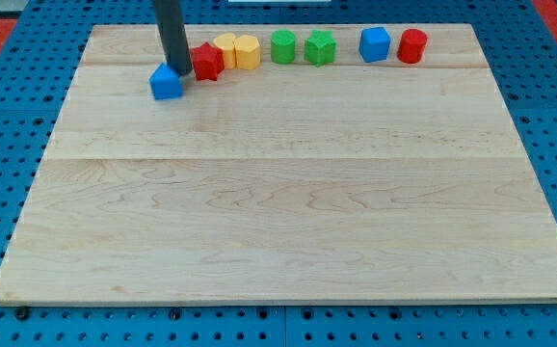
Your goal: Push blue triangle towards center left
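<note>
The blue triangle [166, 83] lies near the top left of the wooden board [288, 212]. My tip [178, 72] stands right at the blue triangle's upper right edge, between it and a red block [207, 62]. It looks to be touching the blue triangle. The dark rod rises out of the view's top.
A row of blocks runs along the board's top edge: the red block, a yellow block [225, 48], a second yellow block [248, 52], a green block [283, 46], a second green block [320, 47], a blue block [375, 43], a red cylinder-like block [412, 45].
</note>
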`<act>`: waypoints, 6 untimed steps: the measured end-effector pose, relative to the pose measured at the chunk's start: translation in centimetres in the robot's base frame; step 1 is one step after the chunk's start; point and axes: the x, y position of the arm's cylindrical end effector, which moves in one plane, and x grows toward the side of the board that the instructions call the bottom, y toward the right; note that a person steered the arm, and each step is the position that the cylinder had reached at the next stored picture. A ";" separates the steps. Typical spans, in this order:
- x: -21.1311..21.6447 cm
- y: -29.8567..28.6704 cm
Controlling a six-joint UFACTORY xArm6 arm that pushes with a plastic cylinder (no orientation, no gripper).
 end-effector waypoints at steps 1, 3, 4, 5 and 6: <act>6.4 -2.0; 2.8 0.4; 3.0 -5.8; 7.4 -6.6; 7.3 -5.3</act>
